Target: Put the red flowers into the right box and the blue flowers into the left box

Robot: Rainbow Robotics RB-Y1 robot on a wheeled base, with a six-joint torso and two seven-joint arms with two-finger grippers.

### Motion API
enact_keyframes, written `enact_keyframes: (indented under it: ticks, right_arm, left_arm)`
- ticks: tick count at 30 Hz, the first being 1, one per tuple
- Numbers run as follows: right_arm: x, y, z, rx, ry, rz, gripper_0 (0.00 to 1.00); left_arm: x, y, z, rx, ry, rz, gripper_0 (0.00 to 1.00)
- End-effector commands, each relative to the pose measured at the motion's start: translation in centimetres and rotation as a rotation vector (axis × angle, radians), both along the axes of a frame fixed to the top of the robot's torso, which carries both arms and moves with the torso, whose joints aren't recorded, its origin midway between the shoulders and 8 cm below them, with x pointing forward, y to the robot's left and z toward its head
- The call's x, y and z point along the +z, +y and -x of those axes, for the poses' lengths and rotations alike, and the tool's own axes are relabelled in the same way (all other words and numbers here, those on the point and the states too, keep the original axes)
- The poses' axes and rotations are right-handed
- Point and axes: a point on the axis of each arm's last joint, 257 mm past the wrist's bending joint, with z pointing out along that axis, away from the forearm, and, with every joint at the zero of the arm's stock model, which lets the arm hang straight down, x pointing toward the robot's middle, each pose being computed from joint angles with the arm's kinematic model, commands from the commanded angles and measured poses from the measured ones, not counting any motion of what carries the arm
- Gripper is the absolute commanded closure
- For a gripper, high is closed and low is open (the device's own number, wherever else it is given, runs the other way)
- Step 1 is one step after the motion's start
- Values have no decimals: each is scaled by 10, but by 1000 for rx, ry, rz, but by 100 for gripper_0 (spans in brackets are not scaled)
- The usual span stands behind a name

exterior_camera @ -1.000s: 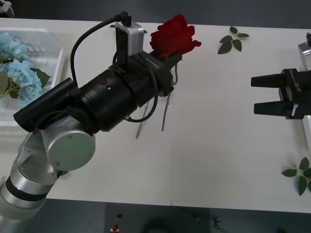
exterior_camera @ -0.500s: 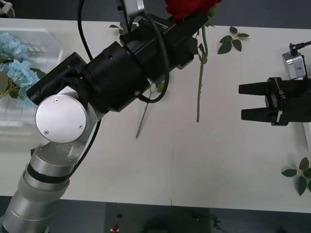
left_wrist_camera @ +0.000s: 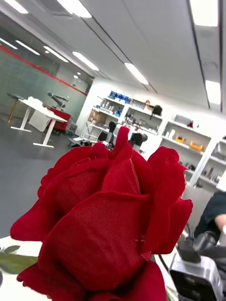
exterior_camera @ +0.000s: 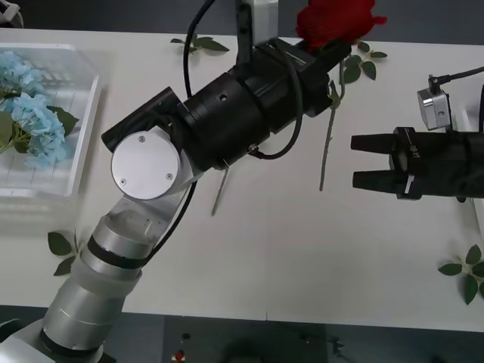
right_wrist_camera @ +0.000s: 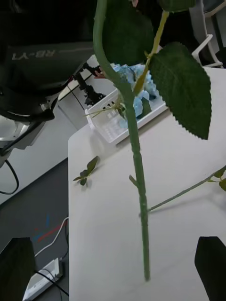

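My left gripper (exterior_camera: 324, 54) is shut on a red flower (exterior_camera: 333, 21) just under its bloom and holds it high over the table's far middle. The bloom of the red flower (left_wrist_camera: 103, 221) sits close before the left wrist camera. Its green stem (exterior_camera: 327, 144) hangs down, its tip clear of the table. My right gripper (exterior_camera: 354, 161) is open, its black fingertips pointing at the stem from the right, a little apart from it. In the right wrist view the stem (right_wrist_camera: 136, 164) stands between my right fingers (right_wrist_camera: 212, 263). Blue flowers (exterior_camera: 30, 113) lie in the left box (exterior_camera: 87, 128). The right box shows in part at the right edge.
A loose green stem (exterior_camera: 221, 189) lies on the table under my left arm. Leaf sprigs lie at the far right (exterior_camera: 361, 64), the near right edge (exterior_camera: 465, 272) and the near left (exterior_camera: 60, 249). The table's front edge runs along the bottom.
My left arm has lifted the red flower and carried it to the right. My right gripper has moved left, closer to the hanging stem.
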Motion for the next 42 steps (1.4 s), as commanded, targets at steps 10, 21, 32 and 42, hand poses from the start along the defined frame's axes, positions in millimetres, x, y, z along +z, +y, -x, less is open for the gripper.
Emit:
enact_keyframes:
  ticks: [10, 21, 32, 42]
  right_arm:
    - [-7, 21, -8, -15, -6, -6, 0]
    - [-13, 31, -12, -31, 6, -22, 54]
    - [-15, 32, -11, -28, 11, -20, 100]
    - [-13, 33, -12, -27, 5, -21, 100]
  left_arm:
    - [6, -32, 24, -112, 9, 27, 100]
    - [-4, -40, 29, -149, 49, 31, 100]
    - [-8, -39, 29, -155, 61, 31, 100]
    - [-15, -33, 25, -145, 74, 25, 82]
